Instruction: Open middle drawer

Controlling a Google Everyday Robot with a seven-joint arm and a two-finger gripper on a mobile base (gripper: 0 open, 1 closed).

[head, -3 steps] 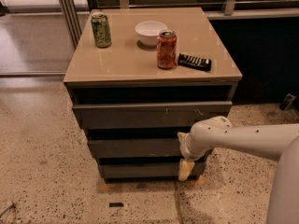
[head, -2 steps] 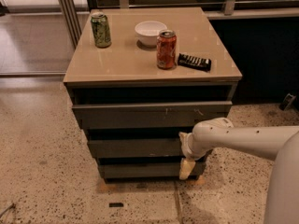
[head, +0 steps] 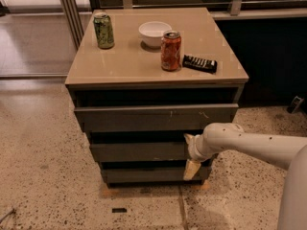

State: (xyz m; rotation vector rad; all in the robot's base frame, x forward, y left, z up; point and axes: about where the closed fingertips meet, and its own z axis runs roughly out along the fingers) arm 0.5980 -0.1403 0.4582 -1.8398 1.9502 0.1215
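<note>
Drawers stack three high in a grey cabinet (head: 86, 128) on a speckled floor (head: 43, 186). The middle drawer (head: 139, 151) is the plain dark grey front between the widest front (head: 153, 117) above it and the narrowest front (head: 144, 175) at the bottom, with a dark gap over each. The gripper (head: 189, 153) sits at the right end of the middle drawer, touching or just against its front, on a white arm (head: 254, 145) that reaches in from the right. It is open, not clamped on the panel. On the tabletop (head: 124, 66) stand a green can (head: 104, 30) at the back left, a white bowl (head: 154, 33), a red can (head: 171, 51) just in front of the bowl, and a black wrapped bar beside the red can
</note>
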